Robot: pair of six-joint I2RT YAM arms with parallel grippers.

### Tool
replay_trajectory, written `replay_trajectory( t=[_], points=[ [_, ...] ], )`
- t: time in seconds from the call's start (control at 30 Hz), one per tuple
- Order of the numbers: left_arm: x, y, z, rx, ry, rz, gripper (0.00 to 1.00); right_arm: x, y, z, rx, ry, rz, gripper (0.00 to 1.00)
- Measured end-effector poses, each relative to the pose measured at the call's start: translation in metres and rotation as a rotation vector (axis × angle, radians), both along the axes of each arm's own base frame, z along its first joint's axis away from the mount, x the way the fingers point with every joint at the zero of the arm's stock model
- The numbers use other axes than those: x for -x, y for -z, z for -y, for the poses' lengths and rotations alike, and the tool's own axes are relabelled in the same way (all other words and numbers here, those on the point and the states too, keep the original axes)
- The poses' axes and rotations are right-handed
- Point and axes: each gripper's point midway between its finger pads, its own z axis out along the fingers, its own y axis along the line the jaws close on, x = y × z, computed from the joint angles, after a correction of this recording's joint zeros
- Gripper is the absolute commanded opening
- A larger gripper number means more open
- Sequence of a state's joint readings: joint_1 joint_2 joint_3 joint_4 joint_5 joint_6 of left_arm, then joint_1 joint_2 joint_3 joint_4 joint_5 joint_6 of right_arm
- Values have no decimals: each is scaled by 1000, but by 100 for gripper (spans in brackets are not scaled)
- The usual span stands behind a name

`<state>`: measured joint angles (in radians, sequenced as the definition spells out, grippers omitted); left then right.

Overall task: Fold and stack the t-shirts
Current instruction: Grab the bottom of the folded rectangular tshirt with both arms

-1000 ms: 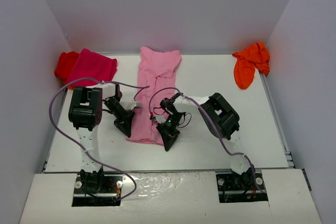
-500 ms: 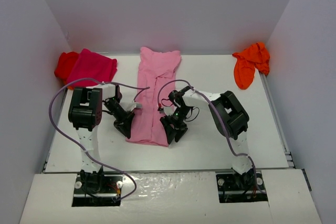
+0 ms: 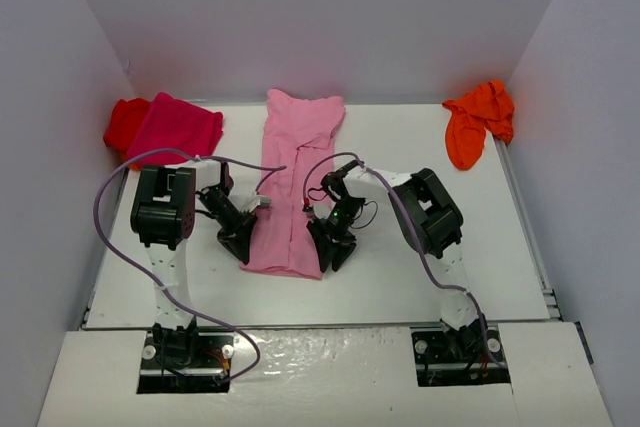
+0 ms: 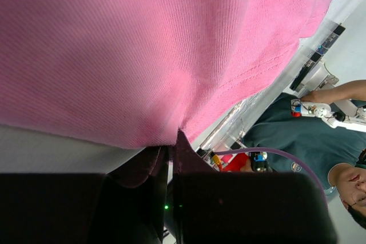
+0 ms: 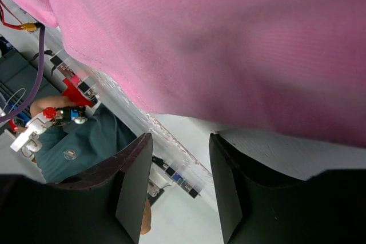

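Observation:
The light pink t-shirt (image 3: pixel 297 177) lies as a long strip down the middle of the table. My left gripper (image 3: pixel 237 243) is at its near left edge and is shut on that edge; in the left wrist view the jaws (image 4: pixel 171 141) pinch the pink hem (image 4: pixel 148 55). My right gripper (image 3: pixel 333 248) is at the near right edge, open, with the pink cloth (image 5: pixel 229 44) just beyond its fingertips (image 5: pixel 135 170) and nothing between them. The magenta t-shirt (image 3: pixel 178 127) lies folded at the back left on the red t-shirt (image 3: pixel 123 121). The orange t-shirt (image 3: pixel 477 125) is crumpled at the back right.
White walls close in the table on the left, back and right. Purple cables (image 3: pixel 120 172) loop over both arms. The table's near edge (image 3: pixel 320 325) runs just in front of the grippers.
My right gripper has moved a little up and to the right along the pink shirt's near right corner, and its arm has swung. The left gripper has not moved.

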<state>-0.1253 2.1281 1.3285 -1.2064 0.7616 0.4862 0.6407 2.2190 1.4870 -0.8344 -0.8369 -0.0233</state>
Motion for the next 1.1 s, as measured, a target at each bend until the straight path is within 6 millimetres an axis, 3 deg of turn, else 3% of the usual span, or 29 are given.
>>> replay_trajectory(
  t=[0.37, 0.7, 0.83, 0.9, 1.1],
  points=[
    [1, 0, 2, -2, 5, -1, 0, -8, -1, -8, -46, 37, -76, 40],
    [14, 0, 21, -8, 96, -6, 0, -6, -1, -12, -74, 38, -80, 40],
    [14, 0, 22, -7, 97, -10, 0, 0, 1, -15, -82, 23, -73, 24],
    [14, 0, 22, -6, 96, -11, 0, 0, 3, -17, -88, 7, -56, 0],
    [14, 0, 22, -8, 97, -11, 0, 0, 11, -22, -113, -31, -13, 0]
  ],
)
